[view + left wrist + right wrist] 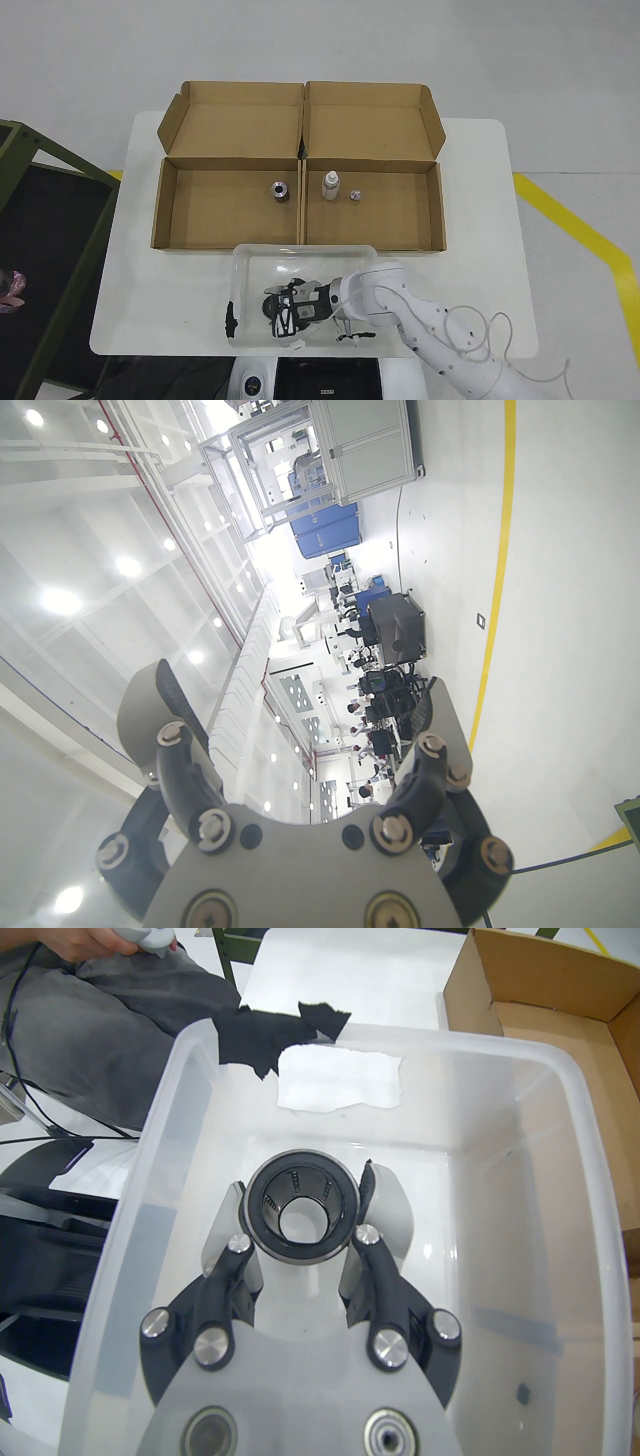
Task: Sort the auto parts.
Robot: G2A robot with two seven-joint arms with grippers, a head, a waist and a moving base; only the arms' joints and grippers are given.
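Right wrist view: my right tool (303, 1185) is clamped across the barrel of a linear bearing (300, 1160) inside the clear bin (500, 1045), held bore-up so, I judge, it lifts out straight. My left tool (300, 680) gapes wide and empty, aimed away from the desk. I count two cardboard boxes: the first box (215, 215) holds one metal bushing (279, 189), the second box (400, 215) one white plug (331, 185) and one small cap (354, 195).
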